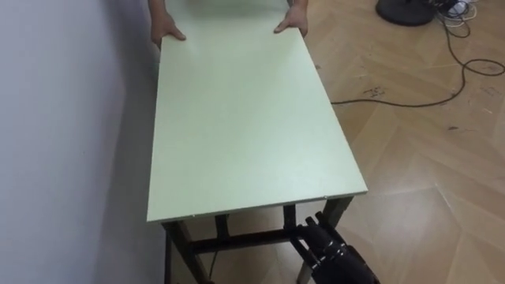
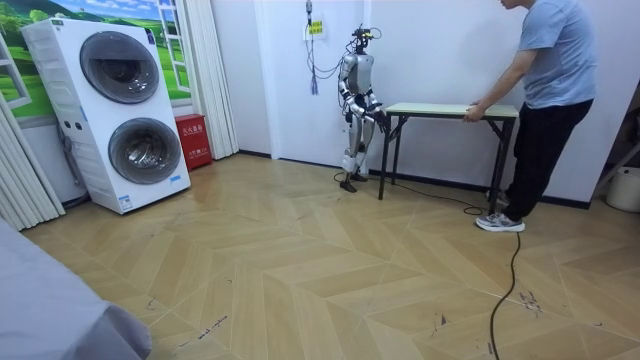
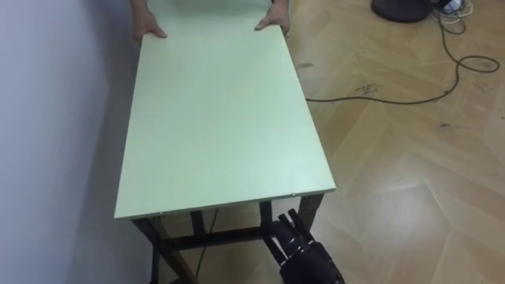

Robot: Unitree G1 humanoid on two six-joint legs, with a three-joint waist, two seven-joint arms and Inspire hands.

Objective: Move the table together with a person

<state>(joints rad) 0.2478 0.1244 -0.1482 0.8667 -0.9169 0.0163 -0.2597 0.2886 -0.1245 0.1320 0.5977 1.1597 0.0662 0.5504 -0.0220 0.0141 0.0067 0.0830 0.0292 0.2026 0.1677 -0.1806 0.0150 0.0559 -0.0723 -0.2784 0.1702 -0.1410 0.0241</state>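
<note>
Operator: Item count at the station?

Technician: Table point(image 1: 237, 118): one, with a pale green top on dark legs and its long side along the white wall point(image 1: 63, 118). Person point(image 2: 548, 70): one, bent over the far end with two hands on the top. The wall-side hand point(image 1: 167, 31) and the open-side hand point(image 1: 293, 20) each rest on a long edge, short of the far corner. Black cable point(image 1: 410, 101): one, lying on the wood floor point(image 1: 426, 181).

Operator: Robot hand pose?

Technician: Right hand point(image 1: 327, 246): one, held low beneath the table's near edge, just beside the near right leg and pointing up toward the frame. Whether it grips cannot be determined (the top hides any contact). The robot stands at the near end, facing the person.
</note>
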